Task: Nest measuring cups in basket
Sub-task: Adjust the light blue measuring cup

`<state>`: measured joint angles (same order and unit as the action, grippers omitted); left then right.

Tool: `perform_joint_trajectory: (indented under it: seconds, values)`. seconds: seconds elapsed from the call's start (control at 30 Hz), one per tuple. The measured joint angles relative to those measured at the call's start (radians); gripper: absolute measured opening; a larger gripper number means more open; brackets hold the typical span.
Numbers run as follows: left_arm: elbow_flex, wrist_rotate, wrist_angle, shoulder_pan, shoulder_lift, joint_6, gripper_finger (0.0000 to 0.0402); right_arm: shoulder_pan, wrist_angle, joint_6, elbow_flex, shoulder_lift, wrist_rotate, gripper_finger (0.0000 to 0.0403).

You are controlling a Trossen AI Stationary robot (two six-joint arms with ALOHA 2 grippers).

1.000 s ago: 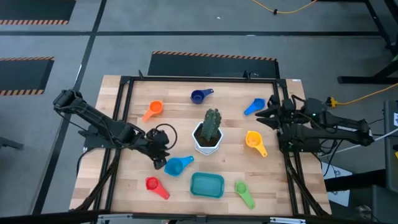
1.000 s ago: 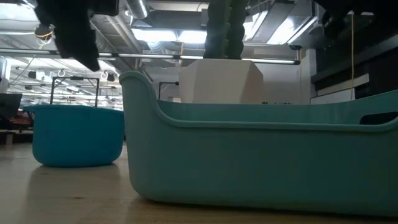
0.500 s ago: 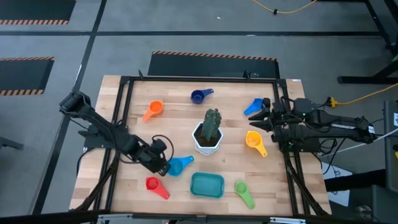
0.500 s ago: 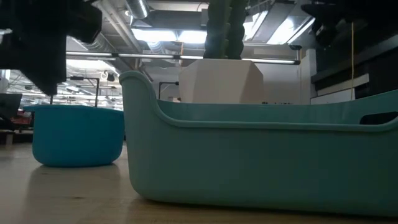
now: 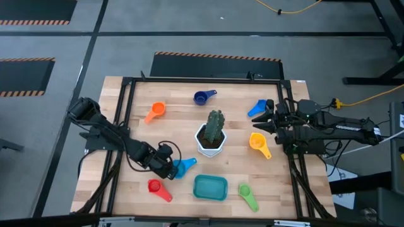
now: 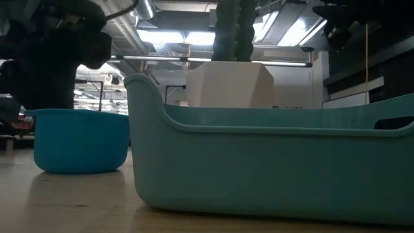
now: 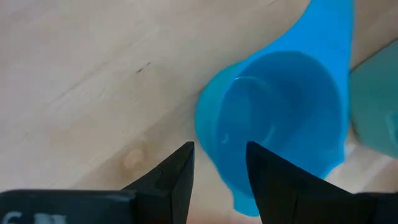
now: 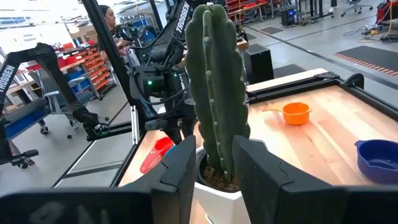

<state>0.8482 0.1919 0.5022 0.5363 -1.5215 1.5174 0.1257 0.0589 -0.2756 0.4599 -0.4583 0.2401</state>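
The light blue measuring cup (image 5: 184, 166) stands upright on the wooden table, left of the teal basket (image 5: 209, 187). My left gripper (image 5: 169, 169) points steeply down at the cup's left side and is open. In the left wrist view, one finger (image 7: 273, 180) is over the bowl (image 7: 280, 124) and the other (image 7: 174, 183) is outside the rim; I see no touch. Red (image 5: 158, 188), green (image 5: 248, 195), yellow (image 5: 257, 143), blue (image 5: 257, 107), dark blue (image 5: 203, 97) and orange (image 5: 154, 111) cups lie scattered on the table. My right gripper (image 5: 260, 120) waits open and level at the right edge.
A white pot with a green cactus (image 5: 212, 134) stands mid-table, straight in front of my right gripper (image 8: 214, 177). A black frame (image 5: 126, 113) runs around the table. In the low view the basket wall (image 6: 272, 168) fills the foreground, with the light blue cup (image 6: 81, 141) beside it.
My left gripper has sunk toward the light blue cup, drifting a little toward the table's near edge, and has rolled about its own pointing line. Its fingers now stand on either side of the cup's rim. No cup has moved.
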Motion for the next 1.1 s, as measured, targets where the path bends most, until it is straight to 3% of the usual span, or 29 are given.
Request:
perform_joint_trajectory:
  seconds: [0.23,0.57,0.8,0.97,1.1]
  values:
    - [0.000,-0.030,0.015,-0.011,0.002,-0.042,0.0122,0.000,0.014,0.000,0.000,0.000,0.000,0.0112]
    - [0.000,-0.089,0.040,-0.070,0.003,-0.292,0.0010,0.000,0.014,-0.002,0.000,0.000,-0.002,0.0112]
    - [0.000,-0.185,0.150,-0.170,0.059,-0.738,0.0006,0.000,0.015,-0.003,0.000,0.000,-0.002,0.0112]
    - [0.000,-0.238,0.179,-0.257,0.129,-1.233,0.0008,0.000,0.025,-0.004,0.000,-0.003,-0.002,0.0112]
    - [0.000,-0.247,0.178,-0.311,0.137,-1.530,0.0007,0.000,0.023,-0.004,0.000,-0.013,-0.011,0.0112]
